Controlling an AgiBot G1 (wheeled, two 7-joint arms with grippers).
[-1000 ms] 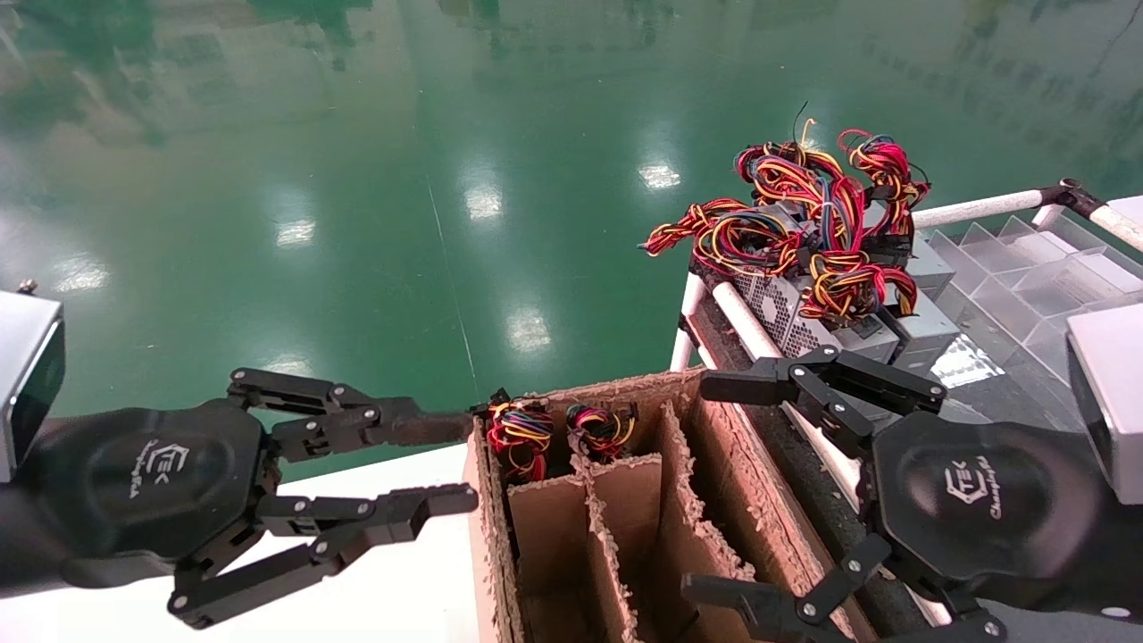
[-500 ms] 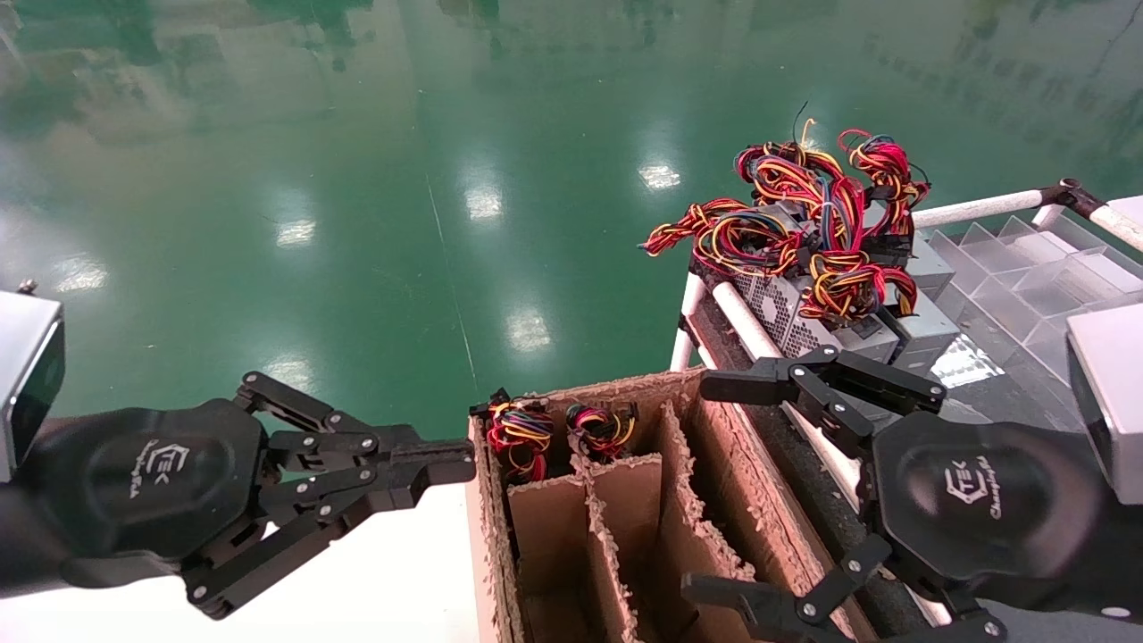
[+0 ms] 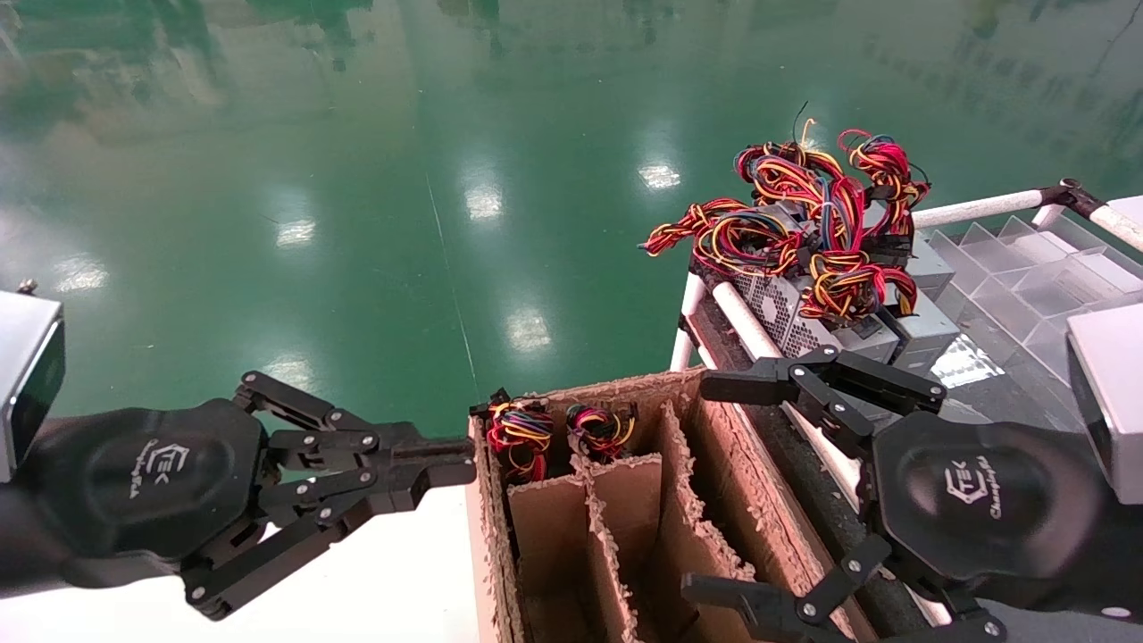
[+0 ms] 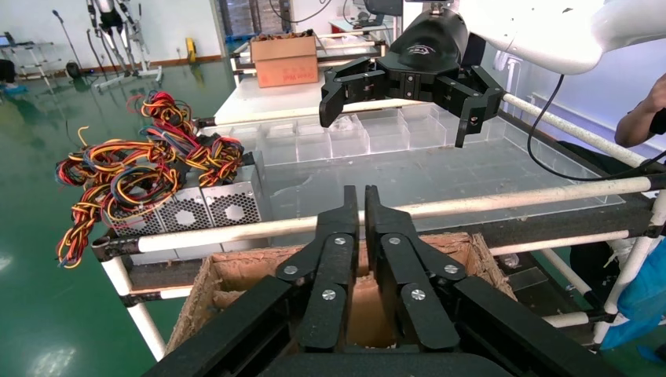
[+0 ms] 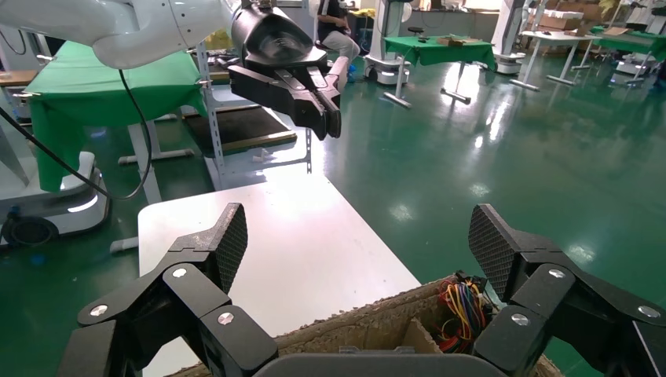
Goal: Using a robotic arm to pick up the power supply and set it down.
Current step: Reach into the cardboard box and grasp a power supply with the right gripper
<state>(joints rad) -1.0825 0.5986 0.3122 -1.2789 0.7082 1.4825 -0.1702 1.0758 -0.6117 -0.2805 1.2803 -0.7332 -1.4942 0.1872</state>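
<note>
Several grey power supplies (image 3: pixel 808 326) with knotted red, yellow and black wires (image 3: pixel 804 214) lie piled on a rack at the right; they also show in the left wrist view (image 4: pixel 208 208). Two more wire bundles (image 3: pixel 518 430) poke out of the far slots of a cardboard box (image 3: pixel 625 393). My left gripper (image 3: pixel 451 466) hovers shut and empty just left of the box, above a white table. My right gripper (image 3: pixel 719 489) hangs open over the box's right wall, short of the pile, with nothing between its fingers. In the right wrist view its jaws (image 5: pixel 361 243) stand wide apart.
The box (image 4: pixel 228 275) has cardboard dividers forming narrow slots. White rack tubes (image 3: pixel 741 326) run along its right side. Clear plastic trays (image 3: pixel 1027 277) lie on the rack to the right of the pile. The white table (image 5: pixel 275 236) lies left of the box, with green floor beyond.
The left gripper's fingers closed from open to shut, with nothing in them. The right arm and the power supplies have not moved.
</note>
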